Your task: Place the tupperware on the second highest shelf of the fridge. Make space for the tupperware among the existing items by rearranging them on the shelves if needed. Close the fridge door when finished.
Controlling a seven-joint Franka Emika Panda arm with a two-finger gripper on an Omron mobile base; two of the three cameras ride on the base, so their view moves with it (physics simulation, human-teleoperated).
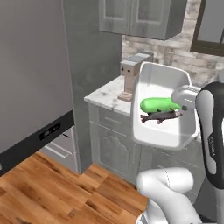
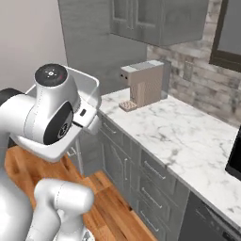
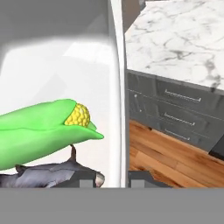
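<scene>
My gripper is shut on the side wall of the white tupperware, one fingertip inside and one outside. The tub hangs tilted in the air in front of the counter, its open side facing the left base camera. A corn cob in a green husk and a grey fish lie in it. In the right base view the tub's rim shows behind my arm. The fridge door, a grey panel with a black bottom band, stands at the left. The second highest shelf and the existing items are out of view.
A beige coffee machine stands on the marble counter, above grey drawer cabinets. Upper cabinets hang over it. A dark appliance is at the far right. A wood floor lies below.
</scene>
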